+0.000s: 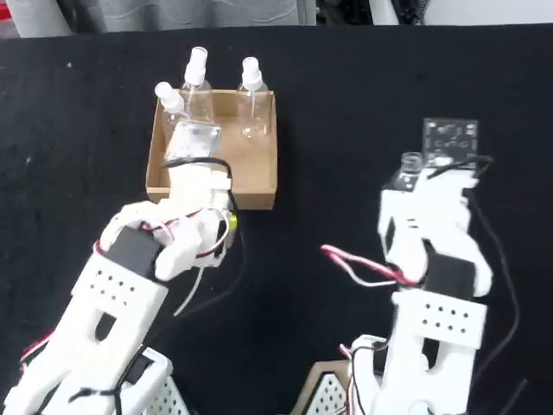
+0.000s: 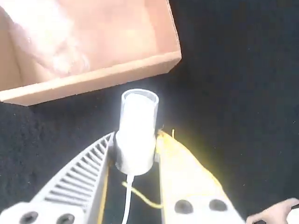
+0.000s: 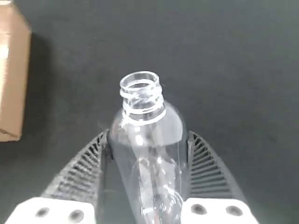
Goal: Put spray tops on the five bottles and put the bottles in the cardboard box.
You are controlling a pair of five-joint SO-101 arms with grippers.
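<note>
Left gripper (image 2: pixel 135 142) clenches a white plastic spray top (image 2: pixel 138 112), right gripper (image 3: pixel 148 137) a clear open-necked plastic bottle (image 3: pixel 142 95). The top's thin tube (image 2: pixel 127 200) could catch the bottle's rim and miss.

3 btls (image 1: pixel 197 82) in box (image 1: pixel 259 188), rear | spray top (image 2: pixel 136 126) in L claw (image 2: pixel 135 137) – by box | open btl (image 3: pixel 145 121) in R claw (image 3: pixel 148 135) – right of box

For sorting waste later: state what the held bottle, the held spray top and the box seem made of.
The bottle: probably clear plastic, glossy; the table shows through it and its threaded neck looks moulded, though glass is possible. The spray top: apparently white plastic, smooth and matt. The box: brown cardboard, dull, thin flat walls.
</note>
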